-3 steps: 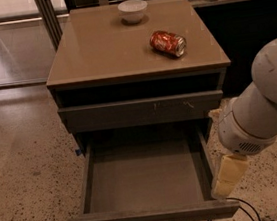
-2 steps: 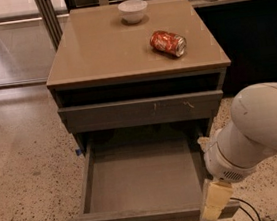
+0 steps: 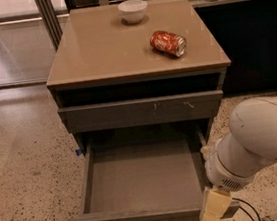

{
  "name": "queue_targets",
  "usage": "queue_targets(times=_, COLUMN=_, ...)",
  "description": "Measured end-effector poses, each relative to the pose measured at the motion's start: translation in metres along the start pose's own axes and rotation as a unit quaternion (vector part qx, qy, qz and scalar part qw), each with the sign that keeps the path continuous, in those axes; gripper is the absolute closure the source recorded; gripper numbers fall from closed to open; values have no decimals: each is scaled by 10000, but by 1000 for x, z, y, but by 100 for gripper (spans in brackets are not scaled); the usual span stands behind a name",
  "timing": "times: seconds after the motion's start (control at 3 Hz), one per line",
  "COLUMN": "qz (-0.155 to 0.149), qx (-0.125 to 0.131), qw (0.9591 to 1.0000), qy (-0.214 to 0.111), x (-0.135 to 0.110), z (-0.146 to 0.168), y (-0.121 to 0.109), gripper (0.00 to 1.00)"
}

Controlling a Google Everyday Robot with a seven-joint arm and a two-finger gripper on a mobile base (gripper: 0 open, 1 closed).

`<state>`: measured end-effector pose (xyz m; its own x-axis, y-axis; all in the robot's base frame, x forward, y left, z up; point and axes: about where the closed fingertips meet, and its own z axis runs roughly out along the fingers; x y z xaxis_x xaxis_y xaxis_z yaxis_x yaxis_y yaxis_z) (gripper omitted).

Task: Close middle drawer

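The middle drawer [image 3: 142, 180] is a wide grey-brown tray, pulled far out of the cabinet toward me and empty inside. Its plain front [image 3: 136, 217] runs along the bottom of the view. My gripper [image 3: 212, 212], pale yellow at the end of the white arm [image 3: 255, 141], hangs low at the drawer front's right corner, overlapping that corner in the view. Whether it touches the front cannot be told.
Above the open drawer is a shut drawer front with pale scratch marks [image 3: 143, 111]. On the cabinet top [image 3: 101, 51] stand a white bowl [image 3: 133, 10] at the back and a red can [image 3: 168, 43] lying on its side. Speckled floor lies to the left.
My arm has moved down and toward the camera, bringing the gripper from beside the drawer's right wall to its front right corner. The drawer stays open.
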<state>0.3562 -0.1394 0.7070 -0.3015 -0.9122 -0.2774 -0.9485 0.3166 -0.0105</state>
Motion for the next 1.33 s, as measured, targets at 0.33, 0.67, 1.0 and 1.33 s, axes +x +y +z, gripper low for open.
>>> queue_targets(times=0.33, qz=282, qx=-190, qw=9994, qy=26, x=14, z=32, y=9, gripper=1)
queue_targets(times=0.67, qz=345, qx=-489, qw=9982, qy=-70, x=14, z=68, y=25, gripper=20)
queue_targets(times=1.0, qz=352, qx=-507, qw=9981, qy=-75, x=14, z=71, y=26, gripper=43)
queue_targets(times=1.33, qz=352, qx=-506, qw=9981, qy=-75, x=14, z=71, y=26, gripper=66)
